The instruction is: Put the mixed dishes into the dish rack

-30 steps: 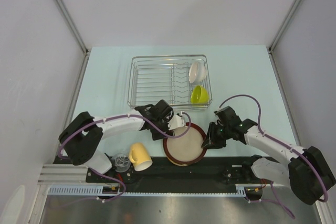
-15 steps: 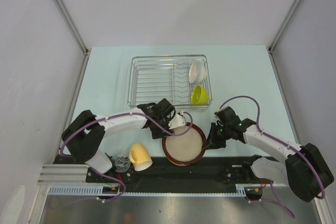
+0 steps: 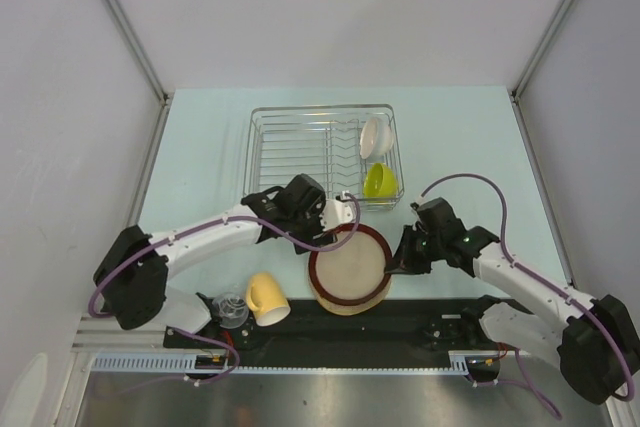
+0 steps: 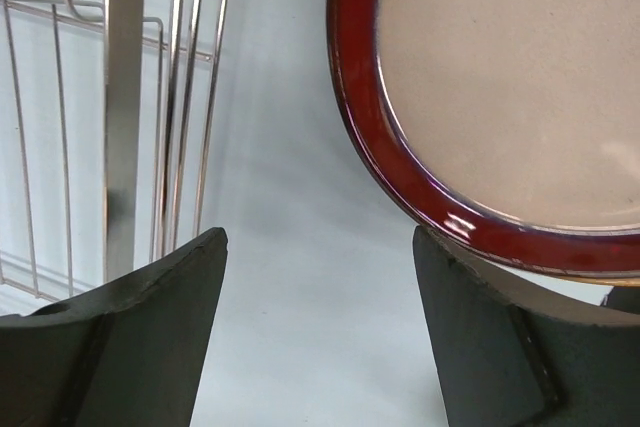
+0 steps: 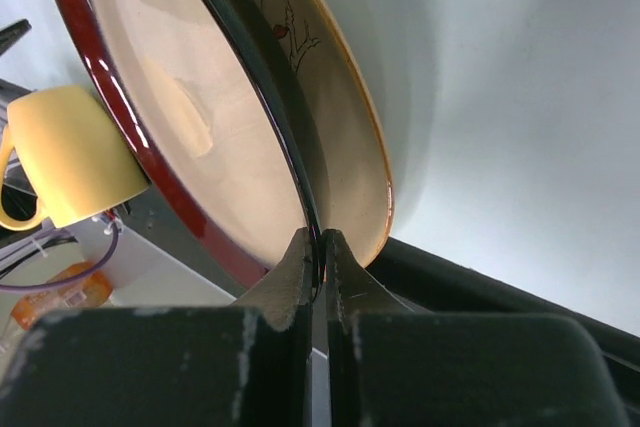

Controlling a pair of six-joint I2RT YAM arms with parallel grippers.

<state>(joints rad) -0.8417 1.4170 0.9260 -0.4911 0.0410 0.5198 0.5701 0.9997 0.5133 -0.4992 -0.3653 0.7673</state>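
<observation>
The dish rack [image 3: 300,152] holds the white bowl [image 3: 374,134] and the lime-green bowl [image 3: 379,180] at its right end. My right gripper [image 3: 398,265] is shut on the right rim of the red-rimmed plate [image 3: 348,269] and holds it tilted; the pinch shows in the right wrist view [image 5: 318,247]. The beige patterned plate [image 5: 345,97] sits just under it. My left gripper [image 3: 338,219] is open and empty between the rack's front edge and the plate; its view shows the plate rim [image 4: 400,177] and rack wires [image 4: 122,97]. The yellow mug [image 3: 266,297] and clear glass [image 3: 230,309] lie at front left.
A black strip [image 3: 430,319] runs along the table's near edge under the plates. Grey walls close in the table on the left, right and back. The rack's left and middle slots hold nothing.
The red-rimmed plate has risen and tipped up on its right side in my right gripper. My left arm has stretched out and its gripper has moved slightly toward the rack.
</observation>
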